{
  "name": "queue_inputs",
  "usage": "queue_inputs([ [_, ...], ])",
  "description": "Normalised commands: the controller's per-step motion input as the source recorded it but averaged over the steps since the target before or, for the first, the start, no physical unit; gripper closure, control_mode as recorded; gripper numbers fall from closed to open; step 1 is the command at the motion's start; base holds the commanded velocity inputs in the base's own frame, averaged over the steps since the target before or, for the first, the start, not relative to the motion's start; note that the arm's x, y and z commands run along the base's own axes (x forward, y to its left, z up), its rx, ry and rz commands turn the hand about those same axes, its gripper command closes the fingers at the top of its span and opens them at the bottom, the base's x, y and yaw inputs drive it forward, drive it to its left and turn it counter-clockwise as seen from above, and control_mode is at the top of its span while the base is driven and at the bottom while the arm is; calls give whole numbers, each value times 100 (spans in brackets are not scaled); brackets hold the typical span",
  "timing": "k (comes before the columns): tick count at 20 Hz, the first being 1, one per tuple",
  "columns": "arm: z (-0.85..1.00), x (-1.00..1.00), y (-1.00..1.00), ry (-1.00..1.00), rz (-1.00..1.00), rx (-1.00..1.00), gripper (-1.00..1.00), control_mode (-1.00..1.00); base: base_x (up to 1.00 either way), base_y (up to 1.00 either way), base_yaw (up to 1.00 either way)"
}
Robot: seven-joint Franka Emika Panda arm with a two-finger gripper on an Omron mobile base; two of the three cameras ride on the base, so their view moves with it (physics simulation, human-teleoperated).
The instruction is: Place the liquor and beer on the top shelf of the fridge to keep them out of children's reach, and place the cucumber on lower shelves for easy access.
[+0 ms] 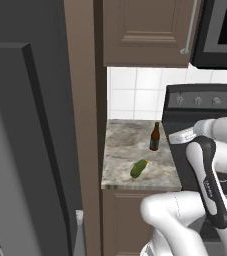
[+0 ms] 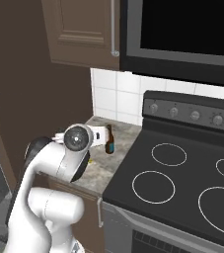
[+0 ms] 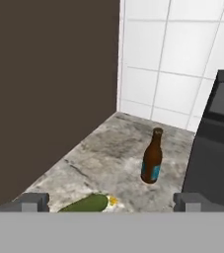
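- Currently, my two-finger gripper (image 3: 111, 201) has its jaws spread wide apart and holds nothing; in the hand view one dark fingertip (image 3: 33, 201) rises at the lower left and the other at the lower right.
- I see the slim dark brown beer bottle with the teal-blue label (image 1: 155, 137) standing upright on the mottled grey stone countertop (image 1: 122, 150), near the counter edge that meets the black stove (image 2: 182, 173).
- In the hand view, the beer bottle (image 3: 152, 157) stands between my fingertips and the white tiled wall (image 3: 158, 59), apart from both fingers.
- I see the small oblong green cucumber (image 1: 139, 168) lying flat on the same countertop, nearer the front edge than the bottle and well apart from it.
- In the hand view, the cucumber (image 3: 86, 203) lies low between my fingertips, closer to the left one; whether it touches that finger I cannot tell.
- In the right base view, the beer bottle (image 2: 109, 139) stands just beyond my white arm joint, beside the stove's left edge.
- To the left of the countertop stands a tall brown cabinet panel (image 1: 85, 125), and beyond it the dark grey door of the fridge (image 1: 20, 150).
- Above the countertop hangs a brown wall cabinet with a metal handle (image 1: 145, 30).
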Motion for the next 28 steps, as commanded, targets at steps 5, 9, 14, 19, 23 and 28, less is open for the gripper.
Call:
queue_inputs([
  [5,-42,39,-23,-17,5,3,-100,-100,0,0,0],
  [9,-43,44,-8,-11,7,1,-100,-100,0,0,0],
  [14,-17,44,-15,-5,7,5,-100,-100,0,0,0],
  [19,-1,44,-22,-4,9,10,-100,-100,0,0,0],
  [23,-1,41,-10,-2,10,8,-100,-100,0,0,0],
  [28,-5,41,0,-1,9,4,-100,-100,0,0,0],
])
